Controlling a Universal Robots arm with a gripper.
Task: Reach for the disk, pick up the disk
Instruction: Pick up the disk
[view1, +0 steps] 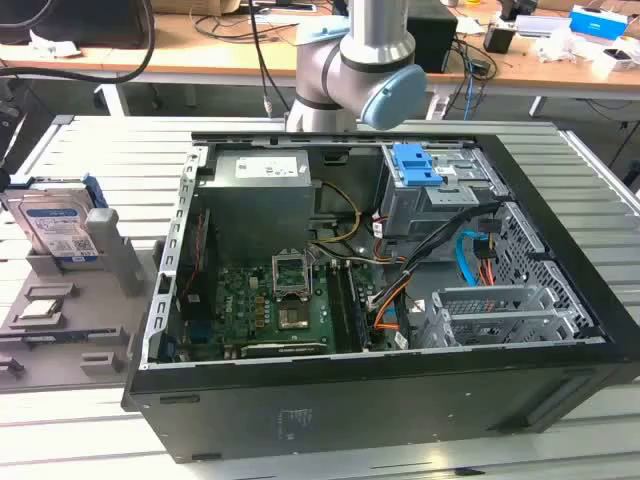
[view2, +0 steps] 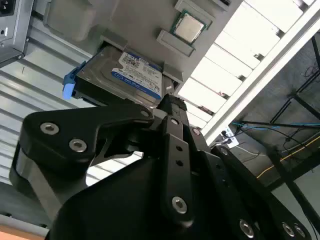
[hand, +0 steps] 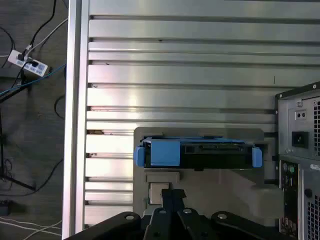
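The disk (view1: 58, 228) is standing on its long edge in a slot of the grey holder (view1: 120, 258), which is sitting near the desk (view1: 100, 140) edge on the exterior view's left, just beside the open computer case (view1: 350, 410). In both wrist views the hand (hand: 172, 194) is hovering above the holder, apart from the disk. It is drawn narrow and is holding nothing. In the first wrist view its tip is lying over the small square chip (hand: 159, 192), which is seated in the holder next to the disk's slot, so the reach is looking well along but not yet lined up.

To do this step well, the hand is probably needing to shift across until it is centred over the disk's upper edge. It should be spreading wider than the disk is thick before it goes down. The pads are best facing the two broad sides, the labelled one and its back. The hand should be coming straight down, keeping off the blue bracket (hand: 164, 152) at the ends and the holder's upright walls
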